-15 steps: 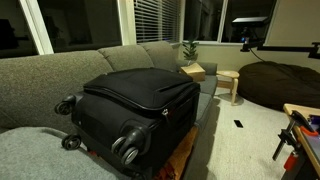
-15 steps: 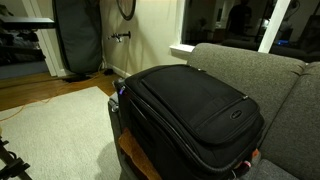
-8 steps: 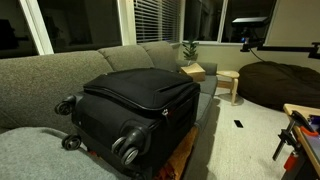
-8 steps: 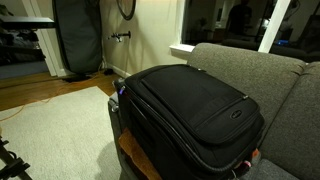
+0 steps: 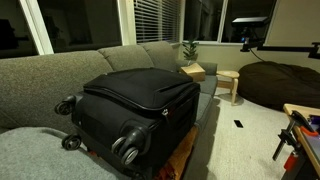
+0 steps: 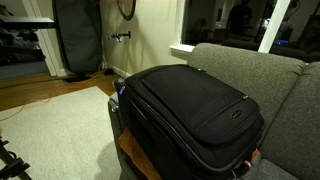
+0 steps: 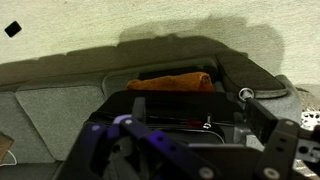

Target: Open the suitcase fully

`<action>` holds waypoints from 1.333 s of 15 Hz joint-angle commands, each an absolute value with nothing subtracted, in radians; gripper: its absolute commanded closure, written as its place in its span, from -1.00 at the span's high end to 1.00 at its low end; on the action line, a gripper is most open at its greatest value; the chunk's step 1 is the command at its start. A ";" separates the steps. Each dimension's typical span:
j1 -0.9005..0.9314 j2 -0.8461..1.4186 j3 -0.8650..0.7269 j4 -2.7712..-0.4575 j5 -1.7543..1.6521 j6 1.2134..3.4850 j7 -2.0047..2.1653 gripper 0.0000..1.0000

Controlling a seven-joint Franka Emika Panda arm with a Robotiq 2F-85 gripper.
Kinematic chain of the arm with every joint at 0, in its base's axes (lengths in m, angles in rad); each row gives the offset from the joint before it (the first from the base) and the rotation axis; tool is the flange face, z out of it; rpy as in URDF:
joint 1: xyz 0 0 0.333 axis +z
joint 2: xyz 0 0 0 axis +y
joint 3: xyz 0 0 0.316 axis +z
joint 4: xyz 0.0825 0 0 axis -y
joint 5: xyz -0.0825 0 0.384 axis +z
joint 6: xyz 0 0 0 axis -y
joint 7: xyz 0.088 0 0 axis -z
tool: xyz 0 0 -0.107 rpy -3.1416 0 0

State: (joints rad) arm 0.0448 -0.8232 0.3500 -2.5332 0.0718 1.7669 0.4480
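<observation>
Nothing has moved since a second ago. The grey woven sofa carries the suitcase, a boxy black fabric case lying flat with its lid zipped shut and round spinner wheels at one end. The gripper shows only as dark framework in the wrist view, and I cannot tell whether its fingers are apart or together.

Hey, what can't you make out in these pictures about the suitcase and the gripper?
- Gripper: dark and blurred in the wrist view, so open or shut is unclear; outside both exterior views.
- Suitcase zipper pulls: too small in both exterior views.
- Suitcase underside: hidden against the sofa.
- Orange object: wrist view, only a strip shows among dark shapes.
</observation>
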 commanded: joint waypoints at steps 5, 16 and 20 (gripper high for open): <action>0.068 -0.749 0.348 -2.542 0.065 1.847 0.446 1.00; 0.087 -0.651 0.354 -2.576 0.050 1.983 0.460 1.00; 0.087 -0.644 0.346 -2.611 0.051 2.024 0.465 1.00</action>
State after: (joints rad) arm 0.0676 -0.6335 0.3622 -2.5646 0.0658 1.9707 0.4471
